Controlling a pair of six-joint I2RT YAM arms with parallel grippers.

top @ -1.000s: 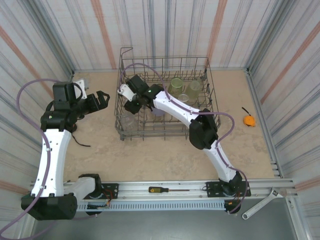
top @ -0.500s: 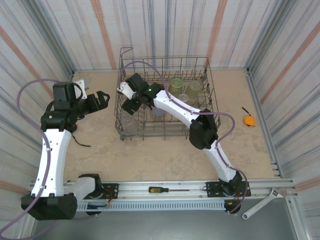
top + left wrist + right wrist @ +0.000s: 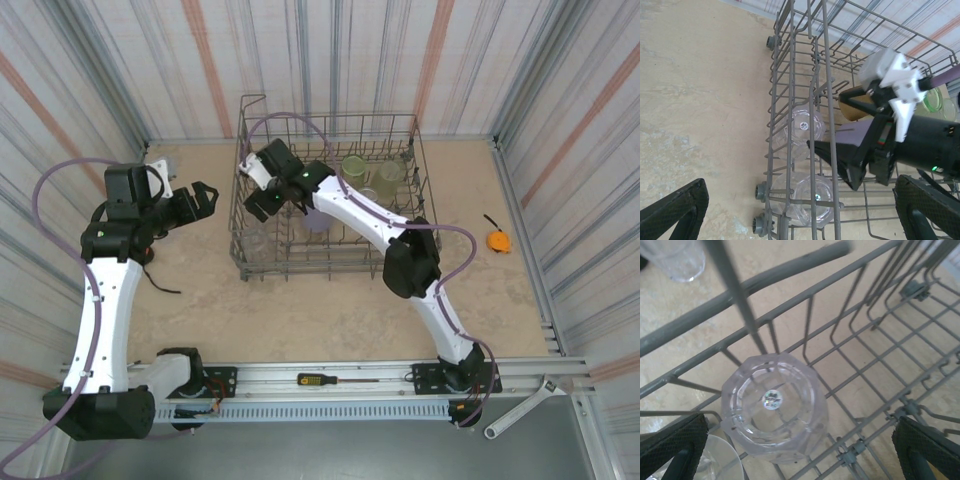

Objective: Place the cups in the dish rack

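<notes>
Top view: the right gripper (image 3: 262, 200) is seen raised and newly released over the dish rack's (image 3: 425, 215) left side; the left gripper (image 3: 203, 198) is held spread just left of the rack. Left wrist: clear cups (image 3: 804, 126) are seen inside the rack's left wall. Right wrist: an upturned cup (image 3: 774, 410) is seen freed there, so judged loaded.

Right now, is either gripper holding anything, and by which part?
Nothing is held. The right gripper is open above a clear cup sitting in the rack, not touching it. The left gripper is open outside the rack.
</notes>
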